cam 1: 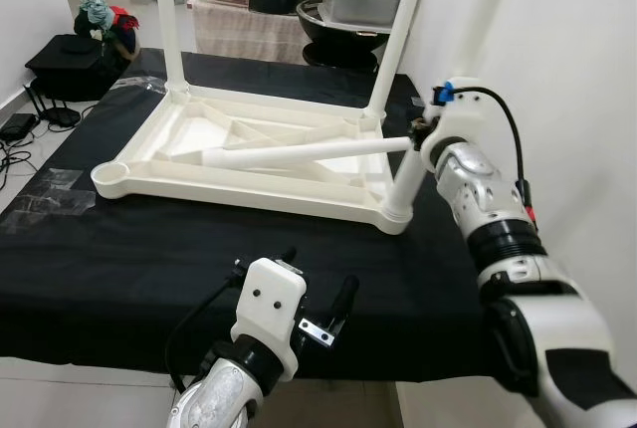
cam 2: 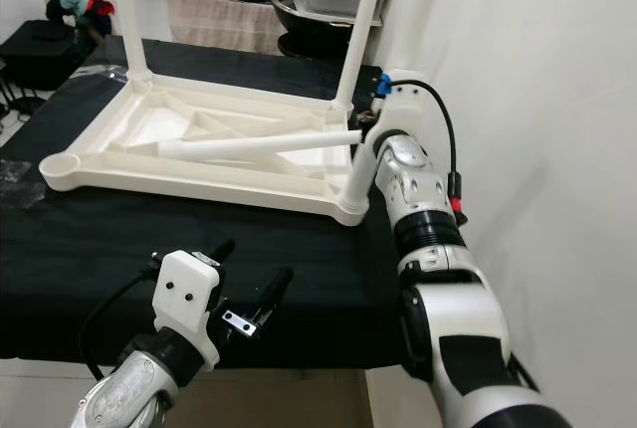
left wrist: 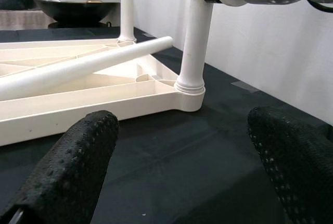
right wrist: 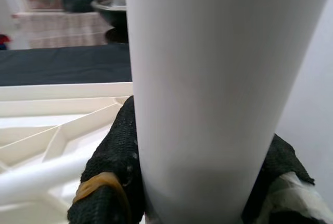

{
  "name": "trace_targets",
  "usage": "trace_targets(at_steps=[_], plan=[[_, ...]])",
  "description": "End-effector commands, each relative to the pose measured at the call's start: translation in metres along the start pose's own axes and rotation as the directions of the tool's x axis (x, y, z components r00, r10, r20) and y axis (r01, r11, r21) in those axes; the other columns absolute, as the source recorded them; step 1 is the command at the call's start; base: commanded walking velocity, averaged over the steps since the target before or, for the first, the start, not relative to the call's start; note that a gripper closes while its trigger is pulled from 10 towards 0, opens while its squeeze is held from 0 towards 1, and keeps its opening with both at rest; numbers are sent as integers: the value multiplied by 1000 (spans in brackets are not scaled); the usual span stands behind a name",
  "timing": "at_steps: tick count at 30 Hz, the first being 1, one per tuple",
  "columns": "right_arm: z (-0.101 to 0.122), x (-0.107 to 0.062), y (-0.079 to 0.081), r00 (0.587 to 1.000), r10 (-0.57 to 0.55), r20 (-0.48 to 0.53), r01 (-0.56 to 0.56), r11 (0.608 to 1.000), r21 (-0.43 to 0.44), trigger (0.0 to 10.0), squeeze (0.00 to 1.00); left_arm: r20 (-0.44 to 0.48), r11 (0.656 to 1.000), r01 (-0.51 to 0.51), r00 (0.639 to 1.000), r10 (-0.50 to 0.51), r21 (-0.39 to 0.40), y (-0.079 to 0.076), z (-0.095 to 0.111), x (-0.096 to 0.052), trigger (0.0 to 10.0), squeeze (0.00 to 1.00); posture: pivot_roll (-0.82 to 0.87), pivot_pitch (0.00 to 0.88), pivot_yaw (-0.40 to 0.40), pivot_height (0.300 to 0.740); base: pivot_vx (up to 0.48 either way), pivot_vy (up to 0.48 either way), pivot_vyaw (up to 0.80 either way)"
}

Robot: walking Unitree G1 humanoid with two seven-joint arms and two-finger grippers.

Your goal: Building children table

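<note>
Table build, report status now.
Right tool shut on near-right leg, leg standing in its socket. Left tool open, idle over black cloth. Loose leg lying across upturned tabletop.

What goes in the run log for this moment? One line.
right gripper: shut on near-right leg | left gripper: open, idle | loose leg: on tabletop

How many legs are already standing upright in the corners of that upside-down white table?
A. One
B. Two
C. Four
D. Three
D. Three legs stand in corner sockets of the tabletop; the right gripper holds the near-right one, the near-left socket is empty, and a fourth leg lies loose across the frame.
</note>
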State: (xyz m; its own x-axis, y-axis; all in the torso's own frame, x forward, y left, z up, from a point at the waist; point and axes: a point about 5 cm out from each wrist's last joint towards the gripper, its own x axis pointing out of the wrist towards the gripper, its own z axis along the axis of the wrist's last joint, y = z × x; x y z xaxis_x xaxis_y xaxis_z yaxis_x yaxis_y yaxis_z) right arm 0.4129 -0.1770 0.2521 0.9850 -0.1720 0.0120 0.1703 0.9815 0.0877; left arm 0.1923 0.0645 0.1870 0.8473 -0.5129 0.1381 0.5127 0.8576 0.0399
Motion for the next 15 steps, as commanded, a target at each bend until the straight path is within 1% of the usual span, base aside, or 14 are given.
trace_targets(at_steps=[1, 2, 3, 4, 6, 7, 8, 9, 10, 11, 12, 13, 14, 15], plan=[[-27, -3, -4, 994, -32, -107, 27, 998, -48, 7255, 0, -10, 1000, 5, 1000, -5, 3, -1, -2, 1, 10000, 0, 67, 126, -144, 740, 0, 0, 0], [-26, -3, 6, 995, 23, -101, -24, 1000, -13, 10000, 0, -11, 1000, 5, 1000, -5, 3, -1, -2, 1, 10000, 0, 67, 126, -144, 740, 0, 0, 0], [-23, -3, 19, 990, 114, -80, -112, 993, 30, 10000, 0, -12, 1000, 4, 1000, -4, 4, -1, -2, 0, 10000, 0, 67, 126, -144, 740, 0, 0, 0], [-21, -4, 27, 983, 174, -62, -171, 984, 55, 10000, 0, -13, 1000, 4, 1000, -4, 4, -1, -2, 0, 10000, 0, 67, 126, -144, 740, 0, 0, 0], [-19, -4, 31, 980, 190, -52, -187, 980, 63, 10000, 0, -13, 1000, 3, 1000, -3, 4, -1, -2, 0, 10000, 0, 67, 126, -144, 740, 0, 0, 0], [-17, -3, 36, 973, 226, -45, -221, 970, 98, 10000, 1000, -13, 1000, 3, 1000, -3, 3, -1, -2, 0, 10000, 0, 67, 125, -147, 740, 0, 0, 0], [-14, -3, 42, 957, 288, -34, -282, 952, 120, 10000, 1000, -13, 1000, 3, 1000, -3, 3, -1, -2, 0, 10000, 0, 69, 126, -149, 740, 0, 0, 0], [-11, -3, 46, 947, 319, -26, -313, 940, 134, 10000, 1000, -13, 1000, 2, 1000, -2, 3, -2, -2, 0, 10000, 0, 67, 125, -148, 740, 0, 0, 0], [-8, -3, 53, 910, 413, -28, -399, 894, 203, 10000, 0, -13, 1000, 2, 1000, -2, 3, -2, -2, 0, 10000, 0, 66, 124, -146, 740, 0, 0, 0], [-8, -3, 53, 910, 413, -28, -399, 894, 203, 10000, 0, -13, 1000, 2, 1000, -2, 3, -2, -2, 0, 10000, 0, 66, 124, -146, 740, 0, 0, 0], [-4, -5, 58, 859, 511, -17, -494, 838, 231, 10000, 0, -13, 1000, 1, 1000, -1, 2, -2, -2, 0, 10000, 0, 66, 124, -146, 740, 0, 0, 0], [5, -18, 64, 631, 775, 33, -760, 609, 227, 10000, 0, -13, 1000, 3, 1000, -3, 2, -2, -2, 0, 10000, 0, 66, 121, -147, 740, 0, 0, 0], [5, -18, 64, 631, 775, 33, -760, 609, 227, 10000, 0, -13, 1000, 3, 1000, -3, 2, -2, -2, 0, 10000, 0, 66, 121, -147, 740, 0, 0, 0], [6, -22, 63, 580, 814, 46, -803, 561, 202, 10000, 0, -13, 1000, 3, 1000, -3, 1, -2, -2, 0, 10000, 0, 67, 119, -148, 740, 0, 0, 0]])
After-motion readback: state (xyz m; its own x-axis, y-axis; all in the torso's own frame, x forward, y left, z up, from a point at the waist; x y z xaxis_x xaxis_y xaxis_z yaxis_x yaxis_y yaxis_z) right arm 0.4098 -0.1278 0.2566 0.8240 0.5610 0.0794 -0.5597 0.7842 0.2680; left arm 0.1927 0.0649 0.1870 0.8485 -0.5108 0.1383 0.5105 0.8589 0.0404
